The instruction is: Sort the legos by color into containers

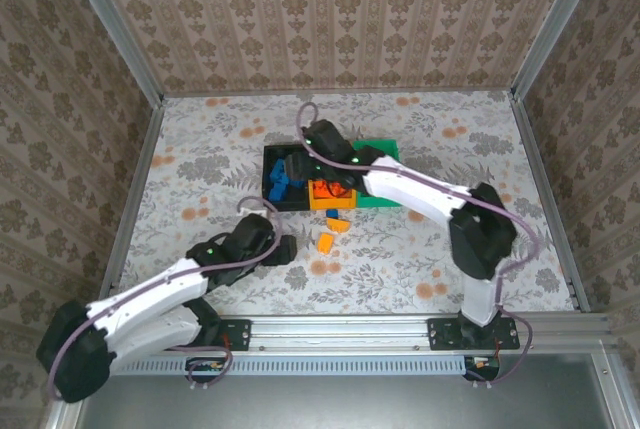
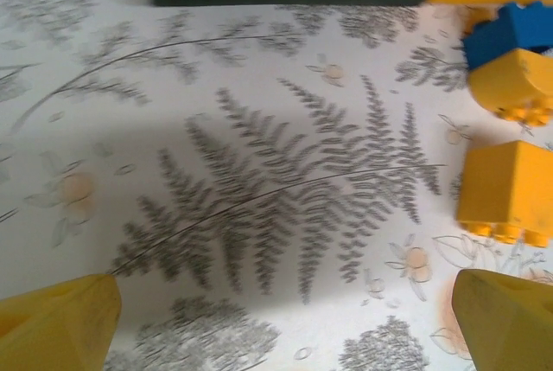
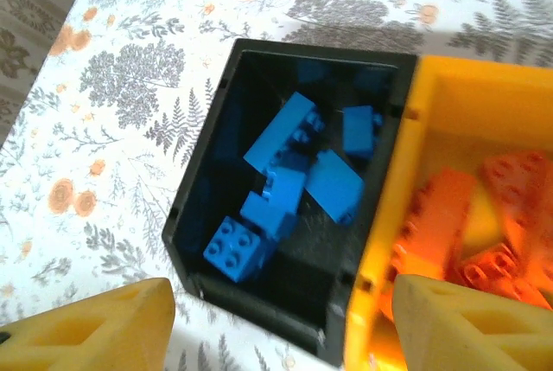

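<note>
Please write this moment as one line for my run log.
left fingers: open, empty, low over table beside yellow bricks | right fingers: open, empty, above black bin holding blue bricks

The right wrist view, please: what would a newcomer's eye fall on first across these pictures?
Bright blue bricks piled in the black bin, beside red-orange bricks in the orange bin, under the open right gripper. On the table before the bins, a few yellow bricks lie loose near the left gripper.
</note>
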